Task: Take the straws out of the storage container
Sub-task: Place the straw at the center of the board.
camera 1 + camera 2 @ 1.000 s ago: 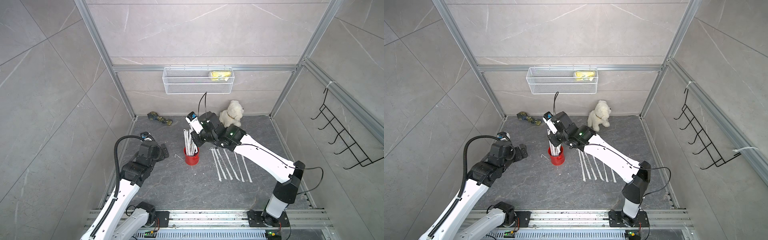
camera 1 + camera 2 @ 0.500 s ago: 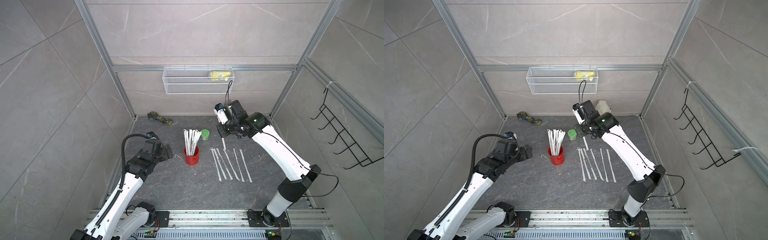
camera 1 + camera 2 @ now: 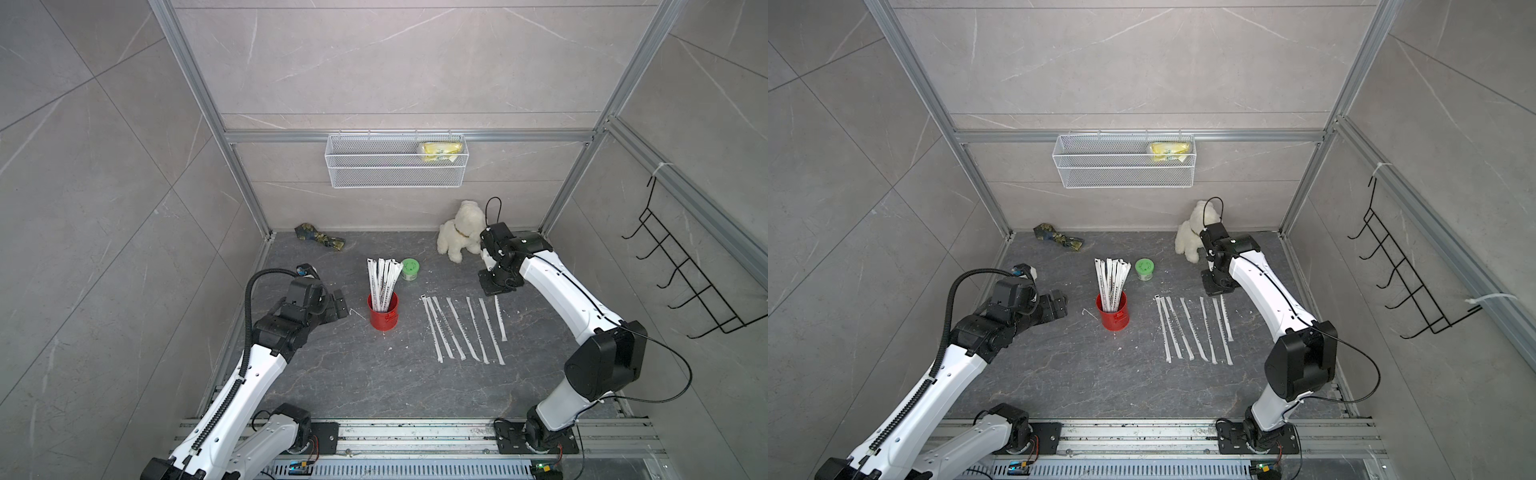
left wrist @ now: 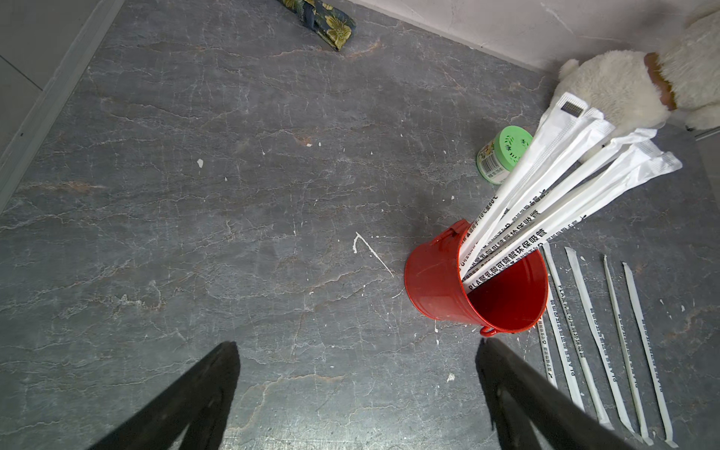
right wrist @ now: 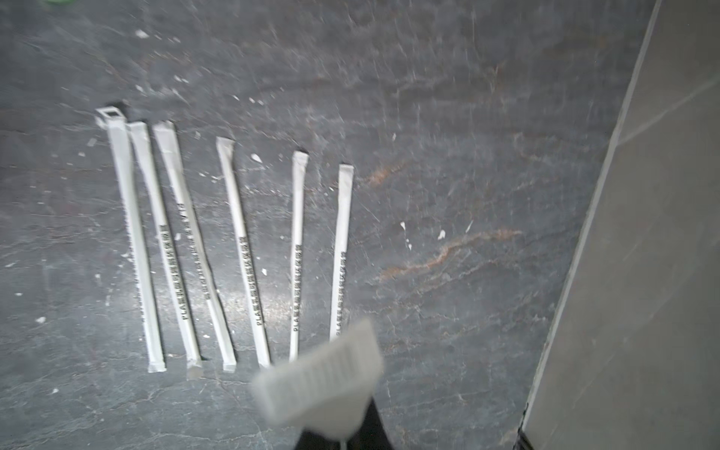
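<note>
While the right gripper hangs over the far end of the laid-out straws, both top views put the red can well apart from it and nearer the left gripper, whose jaws stand wide. From that can the upright straws fan out, long axes near vertical. Left wrist: the can lies ahead of the spread fingers, off to one side, untouched. Right wrist: the jaws are clamped on a blurred held straw by the row's outermost piece; it likely wants laying down parallel.
</note>
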Tool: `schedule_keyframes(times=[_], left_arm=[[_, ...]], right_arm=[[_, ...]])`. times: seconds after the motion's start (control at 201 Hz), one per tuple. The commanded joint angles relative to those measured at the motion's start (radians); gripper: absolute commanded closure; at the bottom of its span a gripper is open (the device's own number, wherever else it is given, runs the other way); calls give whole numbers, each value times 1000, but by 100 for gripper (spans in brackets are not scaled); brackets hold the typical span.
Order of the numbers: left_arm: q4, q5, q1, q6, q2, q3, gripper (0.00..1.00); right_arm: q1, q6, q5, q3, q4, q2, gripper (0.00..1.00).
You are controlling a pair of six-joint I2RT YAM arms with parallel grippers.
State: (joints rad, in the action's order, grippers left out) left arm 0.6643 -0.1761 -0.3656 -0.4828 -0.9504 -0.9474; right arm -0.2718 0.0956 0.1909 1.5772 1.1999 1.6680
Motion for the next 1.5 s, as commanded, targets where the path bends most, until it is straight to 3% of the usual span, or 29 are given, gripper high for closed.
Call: schedule_keyframes(times=[0.0,0.393,1.498], left_arm=[[-25,21,4,9,1,-30,1],[-25,24,3,10,-13,-31,1],[-22,12,4,14,-2,-35,1]], right_arm=[[33,38,-12,-52,-9,-17,93],[135,42,-16,-98,-7,97,92],[161,62,-27,14,-27,378,88]])
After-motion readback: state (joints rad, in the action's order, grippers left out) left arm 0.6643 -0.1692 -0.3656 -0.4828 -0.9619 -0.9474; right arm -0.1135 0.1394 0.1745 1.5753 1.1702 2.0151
